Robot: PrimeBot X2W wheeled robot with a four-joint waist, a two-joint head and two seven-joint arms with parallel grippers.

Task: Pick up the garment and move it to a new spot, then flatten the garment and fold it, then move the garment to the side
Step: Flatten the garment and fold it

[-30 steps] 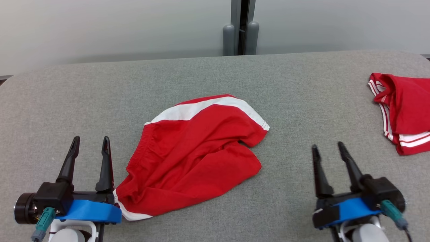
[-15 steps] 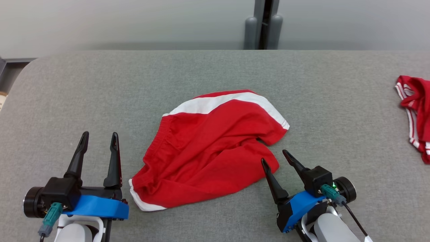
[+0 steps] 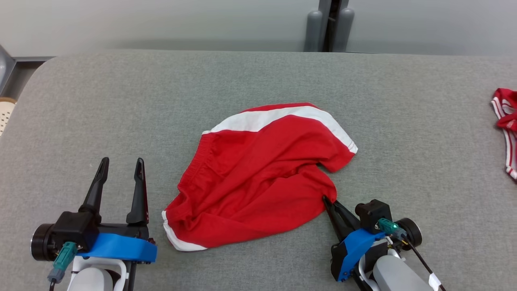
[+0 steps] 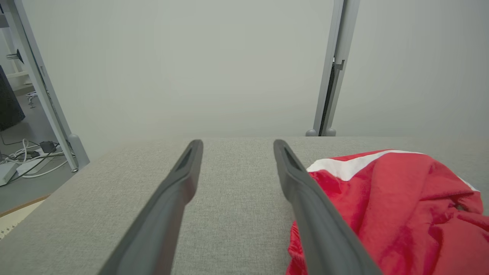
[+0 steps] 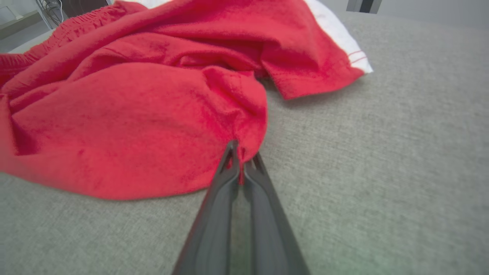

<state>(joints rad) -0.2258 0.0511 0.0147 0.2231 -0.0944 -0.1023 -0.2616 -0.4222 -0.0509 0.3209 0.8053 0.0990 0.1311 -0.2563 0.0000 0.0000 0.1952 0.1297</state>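
Red shorts (image 3: 258, 173) lying diagonally, waistband (image 3: 193, 166) seemingly leftward, right claw (image 3: 326, 199) clamped on their edge, left claw (image 3: 122, 161) apart

I see a grey fabric-covered table (image 3: 258, 72) backed by pale grey wall panels (image 3: 161, 20), split by an upright post (image 3: 330, 24) at upper right. At my left wrist view's left edge, cables (image 4: 26, 158) lie on the floor (image 4: 19, 193).

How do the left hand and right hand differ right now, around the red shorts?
The left hand is open, fingers spread; the right hand is shut. The left hand holds nothing, beside the red shorts; the right hand pinches their near edge. The left hand points straight ahead; the right hand angles inward. Both have dark fingers and blue mounts.
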